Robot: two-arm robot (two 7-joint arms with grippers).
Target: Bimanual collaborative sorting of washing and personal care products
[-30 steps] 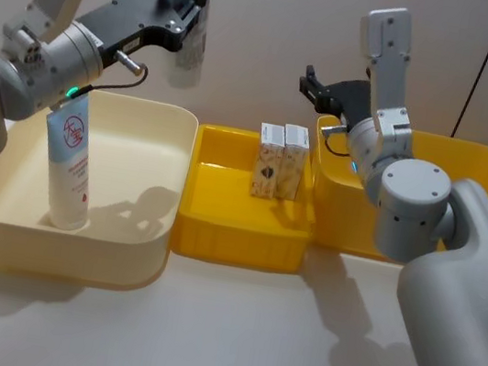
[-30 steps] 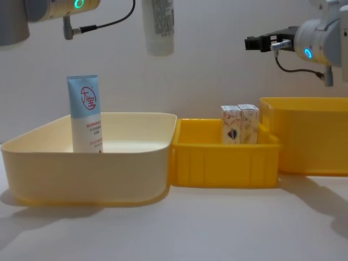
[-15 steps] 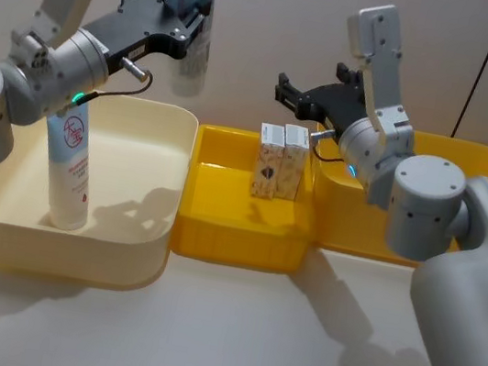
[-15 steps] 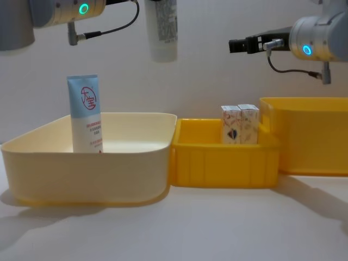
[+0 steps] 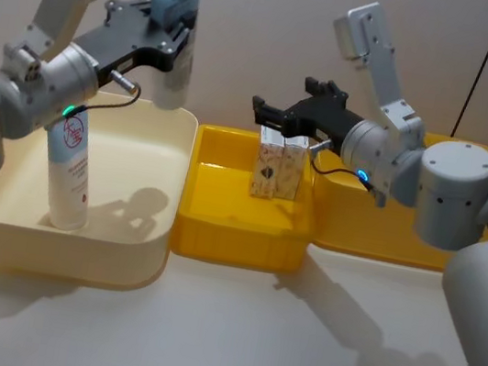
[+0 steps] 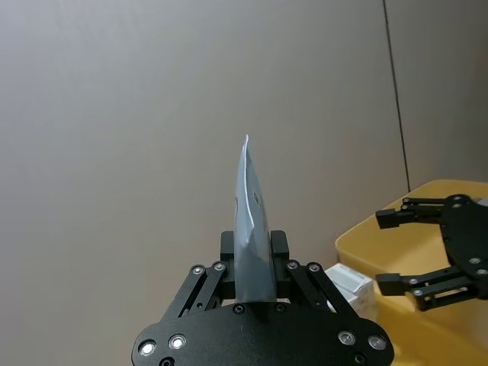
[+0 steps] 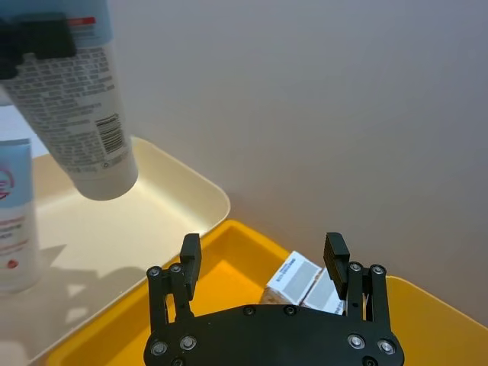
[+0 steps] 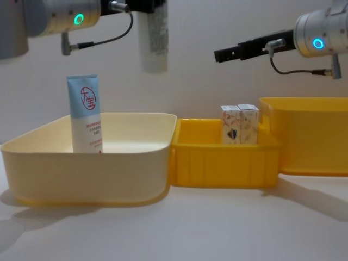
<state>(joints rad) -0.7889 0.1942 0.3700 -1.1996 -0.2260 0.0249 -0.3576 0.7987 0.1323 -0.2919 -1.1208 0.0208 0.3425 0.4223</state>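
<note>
My left gripper [image 5: 178, 39] is shut on a pale-blue-and-white squeeze tube [image 5: 170, 81] that hangs cap down, high above the back right corner of the cream bin [image 5: 136, 255]; the tube [image 6: 252, 229] sits between its fingers. A second tube [image 5: 69, 168] with a red round logo stands upright inside that bin. Two small white cartons [image 5: 279, 161] stand side by side at the back of the small yellow bin [image 5: 236, 243]. My right gripper [image 5: 263, 112] hovers open just above and behind the cartons [image 7: 308, 278], nothing between its fingers [image 7: 189, 254].
A larger yellow bin [image 5: 477, 157] stands to the right of the small one, touching it. The cream bin touches the small yellow bin on the left. A plain wall rises close behind the bins. Bare white tabletop [image 5: 229, 338] lies in front.
My right gripper has swung left from over the large yellow bin to above the cartons. The left gripper with its tube has shifted slightly left.
</note>
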